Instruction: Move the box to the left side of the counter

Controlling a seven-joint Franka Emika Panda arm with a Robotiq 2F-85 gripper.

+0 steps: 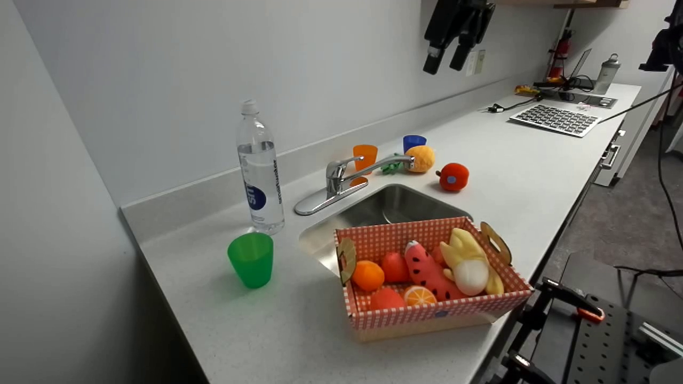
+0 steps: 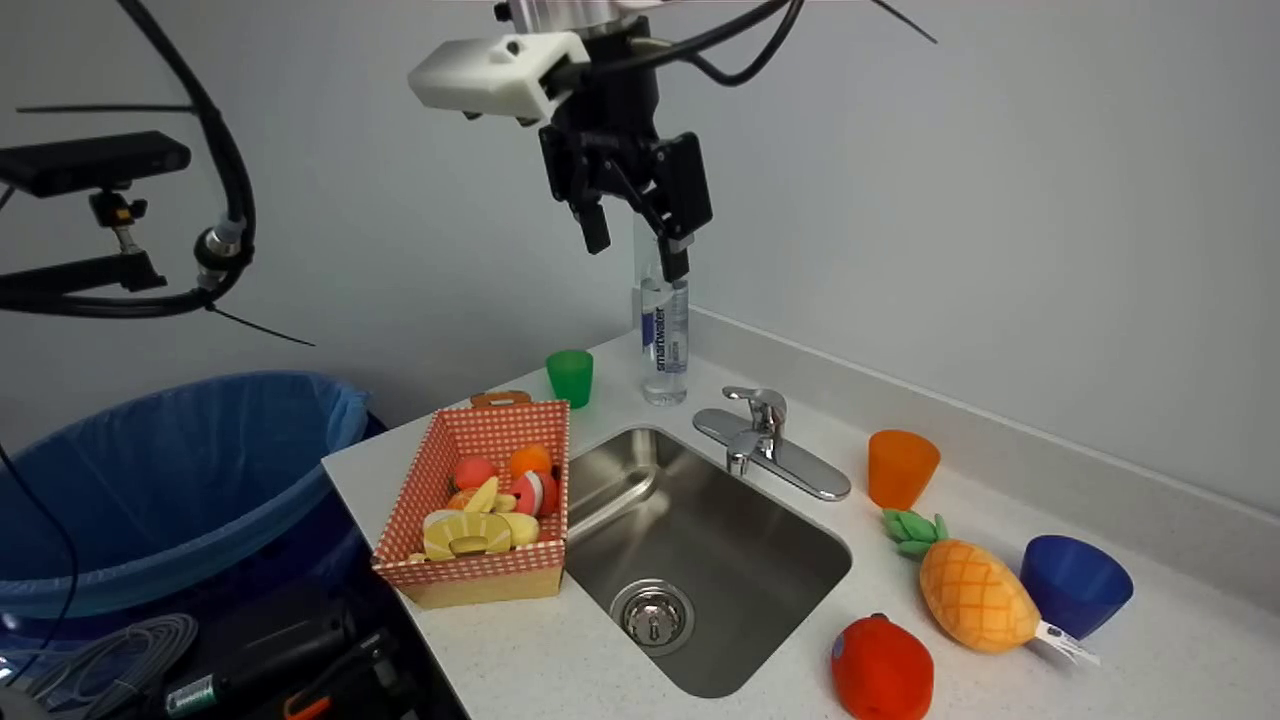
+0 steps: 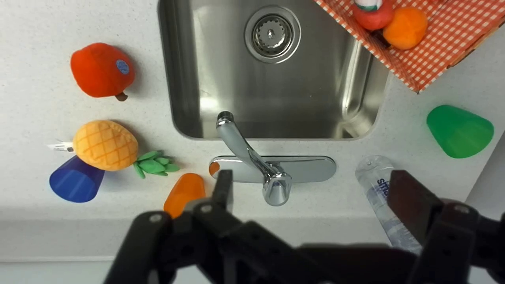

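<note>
You're hovering the gripper (image 2: 636, 250) high above the sink (image 2: 725, 560), its fingers spread and grasping nothing. The box (image 2: 488, 584) is resting just beside the sink, apparently on its left; the goal is looking met, perhaps a nudge remaining.

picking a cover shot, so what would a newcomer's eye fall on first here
Probably the red checked box of toy fruit, the busiest patch of colour, standing on the counter at the edge of the sink. Next, the black end effector, hanging open above the counter with nothing in its grip. Then perhaps the green cup, standing near the water bottle.
</note>
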